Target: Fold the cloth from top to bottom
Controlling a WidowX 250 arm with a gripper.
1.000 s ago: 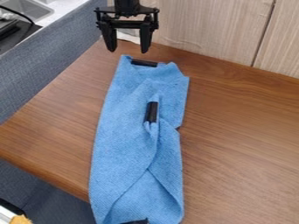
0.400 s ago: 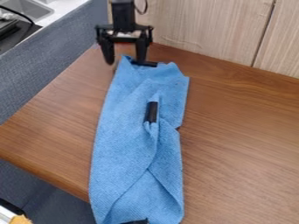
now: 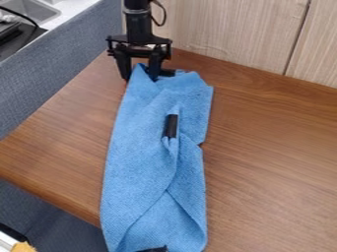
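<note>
item: black two-finger gripper (image 3: 139,78), upper left of the frame, low over the cloth. jaws spread, the cloth's corner between them; one stands by the left border, the other over the top end. whether either touches the weave i cannot tell.

item: long blue textile cloth (image 3: 135,162), one, running from upper centre to the bottom of the frame on the brown wood-grain counter (image 3: 276,147).

risks, by my judgement: if i close too high, the jaws may take only the corner's tip and lose it on the lift. a one-sided hold would pull the fold askew, the right part of the top edge trailing. the short black bar at the top edge (image 3: 168,73) sits just beside the right-hand jaw and could snag or block closing. pressing too low might scrape the counter; dragging instead of lifting could bunch the cloth.

materials and shapes: cloth soft, finely nubbled, with diagonal creases and a gathered ridge below the upright black bar at mid-cloth (image 3: 171,126). a dark piece at the lower end (image 3: 153,249), material uncertain. counter smooth, with fine streaked grain. behind, pale wood-grain panels (image 3: 230,29), flat, with a dark vertical seam.
</note>
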